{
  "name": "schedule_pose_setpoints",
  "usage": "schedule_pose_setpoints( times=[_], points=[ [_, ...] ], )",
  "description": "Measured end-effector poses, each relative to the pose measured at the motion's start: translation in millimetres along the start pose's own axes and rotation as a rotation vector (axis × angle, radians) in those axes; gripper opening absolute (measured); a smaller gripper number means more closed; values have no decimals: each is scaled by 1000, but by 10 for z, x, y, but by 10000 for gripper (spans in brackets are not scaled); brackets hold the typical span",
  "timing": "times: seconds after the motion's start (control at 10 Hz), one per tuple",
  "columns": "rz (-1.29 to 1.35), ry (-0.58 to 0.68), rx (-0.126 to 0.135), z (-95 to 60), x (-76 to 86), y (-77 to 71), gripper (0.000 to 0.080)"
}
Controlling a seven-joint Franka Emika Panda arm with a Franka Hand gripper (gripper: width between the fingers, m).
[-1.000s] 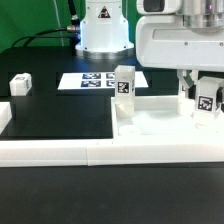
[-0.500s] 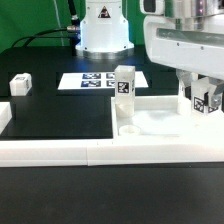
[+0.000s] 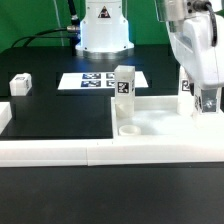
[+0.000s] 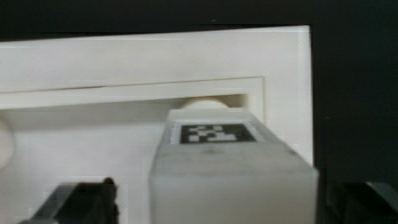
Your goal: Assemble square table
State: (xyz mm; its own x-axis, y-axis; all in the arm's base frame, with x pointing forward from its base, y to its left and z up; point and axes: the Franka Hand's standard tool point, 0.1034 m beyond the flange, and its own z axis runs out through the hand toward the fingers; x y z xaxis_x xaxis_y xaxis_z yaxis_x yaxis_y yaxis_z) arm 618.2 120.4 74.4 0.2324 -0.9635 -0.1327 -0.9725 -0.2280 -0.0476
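Observation:
The square table's white slab (image 3: 160, 122) lies flat at the exterior view's right, against the front rail. One tagged white leg (image 3: 123, 83) stands upright in its far left corner. A round socket (image 3: 129, 129) in the near left corner is bare. A second tagged leg (image 3: 187, 97) (image 4: 228, 160) stands upright at the slab's right side. My gripper (image 3: 205, 101) (image 4: 231, 205) straddles this leg, open, with a gap between each finger (image 4: 89, 200) and the leg's sides. Another leg (image 3: 19, 84) lies loose on the black table at the left.
The marker board (image 3: 98, 80) lies at the back near the arm's white base (image 3: 103, 30). White border rails run along the front (image 3: 60, 150) and the left edge (image 3: 4, 114).
My fingers, earlier closed on the right-hand leg, have spread apart and let it go. The wrist has turned; the leg stays upright.

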Motion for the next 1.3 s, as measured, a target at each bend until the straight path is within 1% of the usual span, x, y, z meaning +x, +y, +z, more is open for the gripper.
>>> schedule_pose_setpoints(
  times=[0.1,0.2,0.3,0.5,0.6,0.7,0.8,0.9,1.0,1.1,1.2,1.3],
  points=[
    [-265,41,-10,-31,-111,-58,638],
    [-312,30,-6,-13,-100,-44,648],
    [-396,33,-9,-17,-71,-44,648],
    [-591,33,-12,-17,-67,-43,649],
    [-791,43,-4,-40,12,-70,649],
    [-1018,92,27,-40,80,-163,649],
    [-1090,117,37,-14,4,-183,649],
    [-1074,112,34,-10,10,-171,626],
    [-1059,112,34,-11,21,-171,626],
    [-1056,112,34,-9,17,-170,455],
    [-1022,112,28,0,55,-148,304],
    [-908,109,33,4,72,-141,301]
  ],
)
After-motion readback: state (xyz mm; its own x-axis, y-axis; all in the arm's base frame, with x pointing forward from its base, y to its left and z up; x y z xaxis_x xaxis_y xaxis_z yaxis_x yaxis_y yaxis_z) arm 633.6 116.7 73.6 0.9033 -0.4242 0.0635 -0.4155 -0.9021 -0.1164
